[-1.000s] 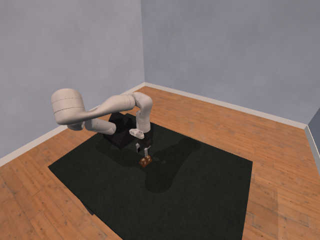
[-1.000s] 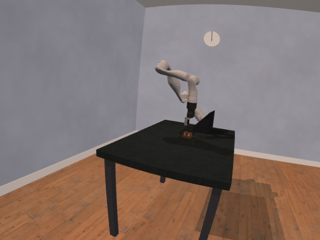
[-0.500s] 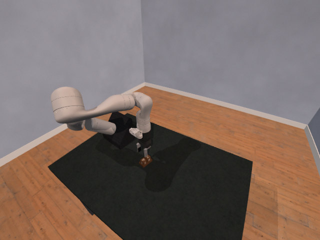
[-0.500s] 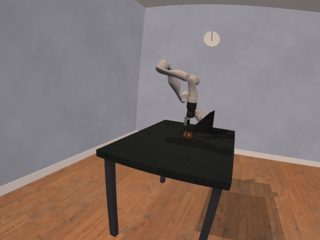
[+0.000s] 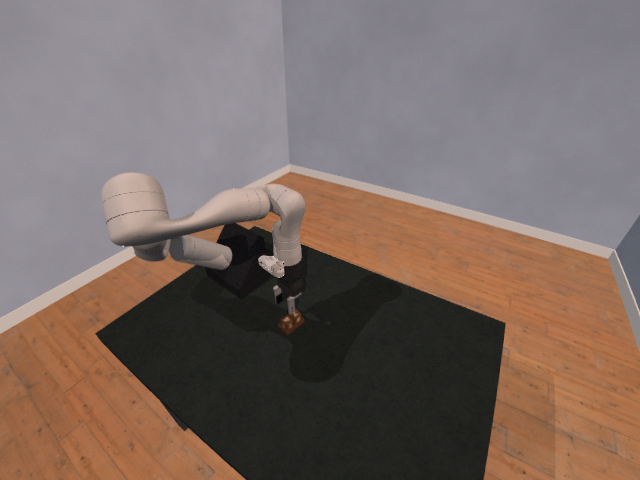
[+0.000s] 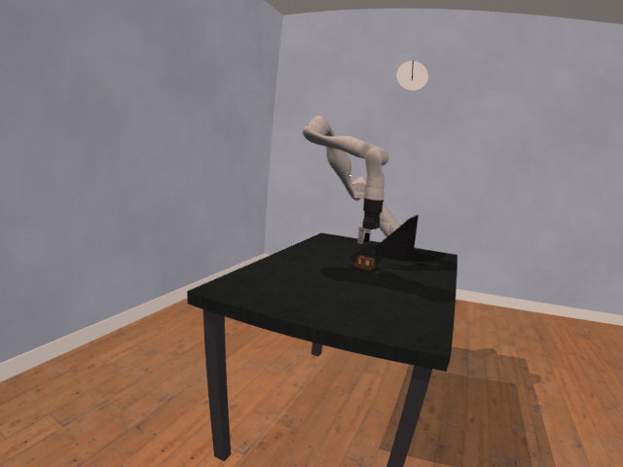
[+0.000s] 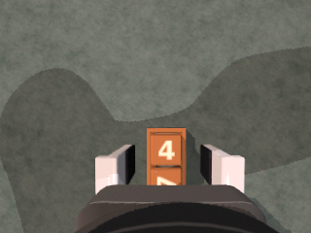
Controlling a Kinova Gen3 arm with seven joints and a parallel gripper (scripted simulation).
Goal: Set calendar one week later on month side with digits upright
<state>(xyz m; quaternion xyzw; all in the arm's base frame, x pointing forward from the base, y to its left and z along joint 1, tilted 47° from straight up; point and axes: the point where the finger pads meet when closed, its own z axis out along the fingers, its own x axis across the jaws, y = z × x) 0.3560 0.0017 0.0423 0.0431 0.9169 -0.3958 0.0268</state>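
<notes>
Hovering above calendar tray (image 5: 285, 331) (image 6: 363, 267) (image 7: 150, 155), gripper (image 5: 285, 299) (image 6: 363, 235) (image 7: 167, 158) wide open; gap b/w fingers & tray edges, both sides.

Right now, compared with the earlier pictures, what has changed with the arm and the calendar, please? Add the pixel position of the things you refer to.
The arm's elbow (image 5: 133, 206) (image 6: 316, 127) rose slightly, and the hand (image 5: 285, 304) (image 6: 363, 239) (image 7: 167, 158) seems to have turned a little. Nothing was visibly taken or let go. The calendar (image 5: 291, 323) (image 6: 364, 263) (image 7: 166, 160) stayed in place on the table (image 5: 403, 372) (image 6: 311, 296).
</notes>
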